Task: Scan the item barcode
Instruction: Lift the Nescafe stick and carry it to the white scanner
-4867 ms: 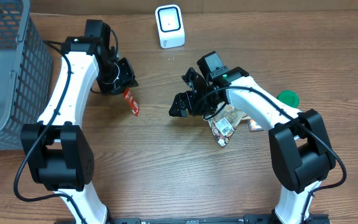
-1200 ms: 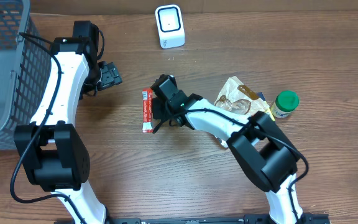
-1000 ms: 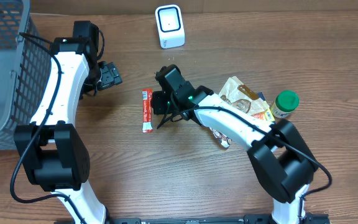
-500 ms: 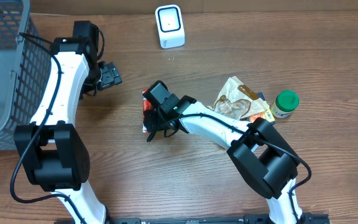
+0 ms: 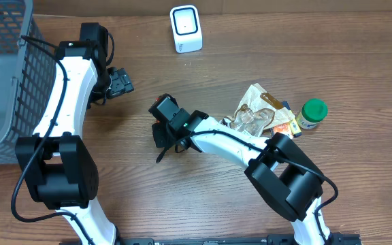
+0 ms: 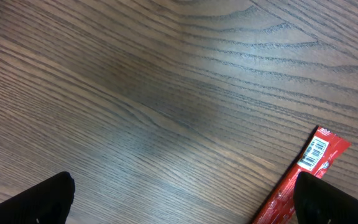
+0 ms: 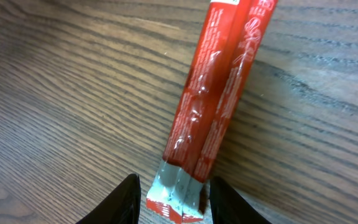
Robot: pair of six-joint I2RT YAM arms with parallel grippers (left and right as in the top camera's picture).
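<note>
Red stick packet (image 7: 213, 99) lies flat on the tabletop (image 7: 55, 93), its long axis running straight away from the right tool (image 7: 176, 202). That tool's 2 fingers bracket the packet's near end, half closed; whether they pinch it I cannot tell. The left tool (image 6: 185, 202) hangs wide open and empty, with the packet's barcode (image 6: 316, 152) off to its right, so the right arm is nearer.
</note>
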